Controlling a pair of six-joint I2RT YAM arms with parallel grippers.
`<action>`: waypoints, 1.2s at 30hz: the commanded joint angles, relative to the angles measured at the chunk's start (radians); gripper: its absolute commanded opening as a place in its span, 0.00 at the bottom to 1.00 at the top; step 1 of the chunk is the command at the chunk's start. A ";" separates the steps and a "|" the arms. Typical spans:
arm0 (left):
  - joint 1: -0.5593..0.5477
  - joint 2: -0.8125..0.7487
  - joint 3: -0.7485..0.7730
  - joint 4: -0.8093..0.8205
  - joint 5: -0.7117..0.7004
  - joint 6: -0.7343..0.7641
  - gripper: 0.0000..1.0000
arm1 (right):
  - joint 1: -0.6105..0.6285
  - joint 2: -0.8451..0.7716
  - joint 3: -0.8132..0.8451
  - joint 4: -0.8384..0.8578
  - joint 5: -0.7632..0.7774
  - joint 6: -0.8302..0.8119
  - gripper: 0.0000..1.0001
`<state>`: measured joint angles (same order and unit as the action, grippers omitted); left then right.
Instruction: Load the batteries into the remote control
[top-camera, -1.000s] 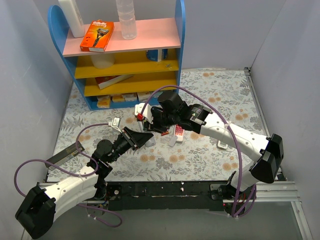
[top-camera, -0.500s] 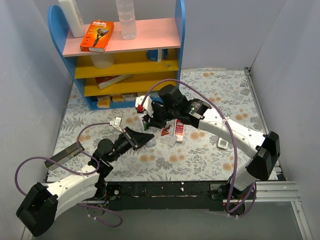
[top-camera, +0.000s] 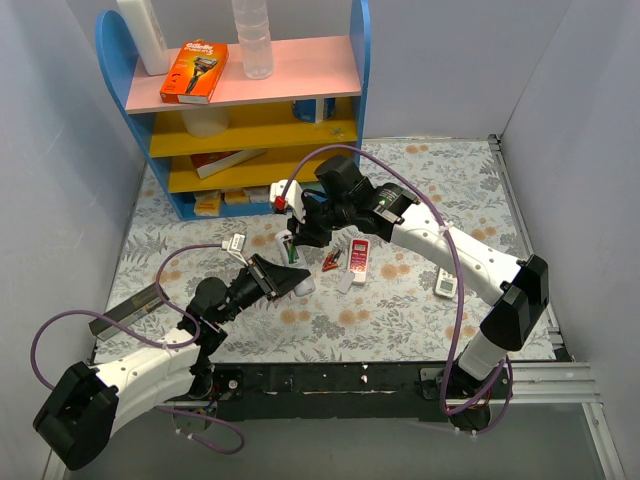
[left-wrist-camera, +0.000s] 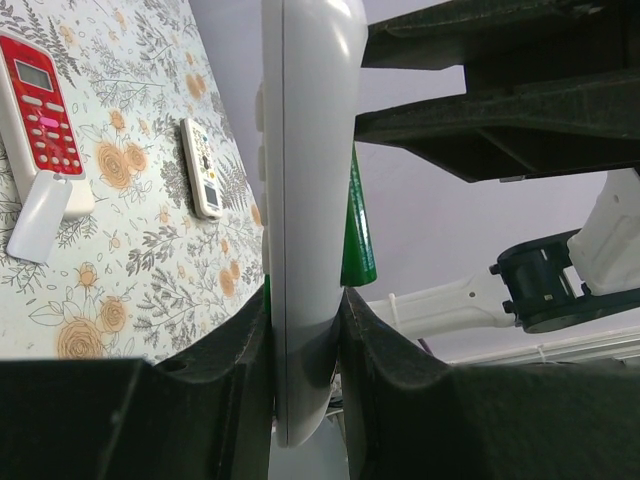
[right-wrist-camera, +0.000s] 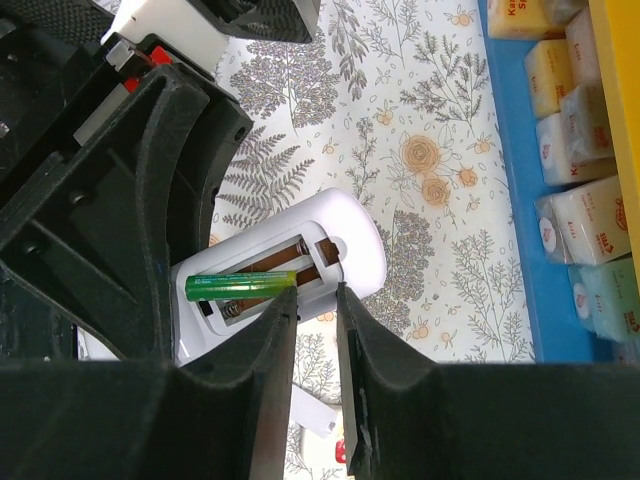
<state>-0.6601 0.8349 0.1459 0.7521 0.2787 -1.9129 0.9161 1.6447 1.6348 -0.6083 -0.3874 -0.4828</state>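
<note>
1. Right wrist view, nearest first: the right gripper (right-wrist-camera: 315, 290) has its fingers a narrow gap apart, with nothing visible between them. One end of the green battery (right-wrist-camera: 240, 285) sits right at the tip of one finger. I cannot tell whether it is pinched there or only nudged.
2. Just past the fingertips, the battery lies lengthwise over the open compartment in the back of the remote control (right-wrist-camera: 350, 240). It is slightly tilted and looks not yet bedded in its slot. The slot beside it looks empty.
3. The remote control is off the table, clenched on edge by the left gripper (left-wrist-camera: 305, 300). The left wrist view shows the fingers pressing on both faces near one end, with the battery running along the far face.
4. To seat the battery well, I judge that the spring end should go in first. The free end can then be pressed straight down into the slot with a short, gentle push. The polarity marks are too small to read, so the direction needs checking.
5. The left grip should be firm and motionless, because pressure on one face could twist the remote control between those fingers. A round, slick battery may roll or spring out if pushed off-centre.
6. Farther off, the table (right-wrist-camera: 430, 150) carries a red remote (left-wrist-camera: 40, 100) and a narrower white remote (left-wrist-camera: 200, 165), both well apart from the work. The blue shelf (right-wrist-camera: 510, 200) stands beyond.
</note>
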 joint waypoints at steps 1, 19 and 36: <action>-0.010 -0.008 0.057 0.125 0.070 0.029 0.00 | 0.006 0.015 0.016 0.005 -0.061 -0.008 0.28; -0.010 0.001 0.024 0.044 -0.041 -0.003 0.00 | 0.018 -0.100 0.125 -0.025 0.277 0.775 0.46; -0.010 0.035 0.020 0.066 -0.069 -0.012 0.00 | 0.082 -0.013 0.112 -0.134 0.323 1.098 0.45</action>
<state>-0.6659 0.8745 0.1459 0.7795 0.2260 -1.9270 0.9855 1.6146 1.7195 -0.7597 -0.0765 0.5560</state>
